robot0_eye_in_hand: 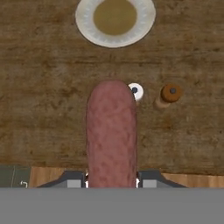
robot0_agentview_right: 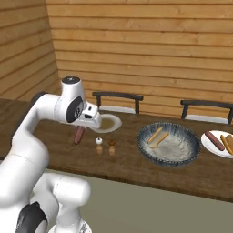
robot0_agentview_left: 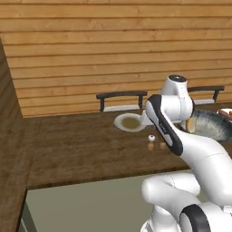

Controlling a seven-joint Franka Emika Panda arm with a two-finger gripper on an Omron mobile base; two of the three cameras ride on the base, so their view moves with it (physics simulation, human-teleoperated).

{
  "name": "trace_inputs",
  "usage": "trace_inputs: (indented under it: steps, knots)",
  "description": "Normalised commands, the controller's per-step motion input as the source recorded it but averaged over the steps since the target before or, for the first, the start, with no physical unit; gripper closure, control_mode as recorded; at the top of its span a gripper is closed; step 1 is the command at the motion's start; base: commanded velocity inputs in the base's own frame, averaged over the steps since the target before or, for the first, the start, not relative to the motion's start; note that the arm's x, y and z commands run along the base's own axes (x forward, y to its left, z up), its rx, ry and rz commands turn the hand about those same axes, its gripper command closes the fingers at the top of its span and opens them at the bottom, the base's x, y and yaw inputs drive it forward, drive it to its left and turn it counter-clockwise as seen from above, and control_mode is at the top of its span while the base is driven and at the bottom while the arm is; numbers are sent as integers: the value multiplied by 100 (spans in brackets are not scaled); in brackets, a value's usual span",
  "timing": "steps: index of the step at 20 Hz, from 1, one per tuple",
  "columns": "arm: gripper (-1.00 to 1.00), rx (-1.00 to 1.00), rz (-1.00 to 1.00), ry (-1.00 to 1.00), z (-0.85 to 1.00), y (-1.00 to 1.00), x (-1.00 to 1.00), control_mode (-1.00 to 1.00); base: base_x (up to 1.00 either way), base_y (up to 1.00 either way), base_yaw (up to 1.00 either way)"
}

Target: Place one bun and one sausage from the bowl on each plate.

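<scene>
Right now I am holding a sausage (robot0_eye_in_hand: 111, 131) in my gripper (robot0_eye_in_hand: 111, 181), the jaws pinching it from both sides near its upper end so that it is hanging straight down over the wooden table (robot0_agentview_right: 59, 141). From the right base view the sausage (robot0_agentview_right: 79, 134) is dangling below my hand, above the table's near left part. Just beyond it an empty white plate (robot0_eye_in_hand: 115, 21) with a tan centre is sitting on the table, and between me and that plate a small white shaker (robot0_eye_in_hand: 135, 91) and a brown shaker (robot0_eye_in_hand: 169, 94) are standing side by side, slightly apart. Off to the right the wide grey bowl (robot0_agentview_right: 169, 144) is resting on the table, holding one pale split bun. Further right, at the edge of the view, a second plate (robot0_agentview_right: 214, 146) is carrying a sausage (robot0_agentview_right: 214, 140) and a bun (robot0_agentview_right: 226, 144). Two dark chairs (robot0_agentview_right: 117, 102) are standing at the table's far side, against the wooden plank wall (robot0_agentview_right: 136, 45).
</scene>
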Motion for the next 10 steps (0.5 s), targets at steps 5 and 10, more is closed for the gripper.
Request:
trace_inputs:
  steps: [5,10]
  knots:
    - [100,0,0,3,0,2,95,-100,0,0,0]
    - [100,0,0,6,0,0,87,-100,0,0,0]
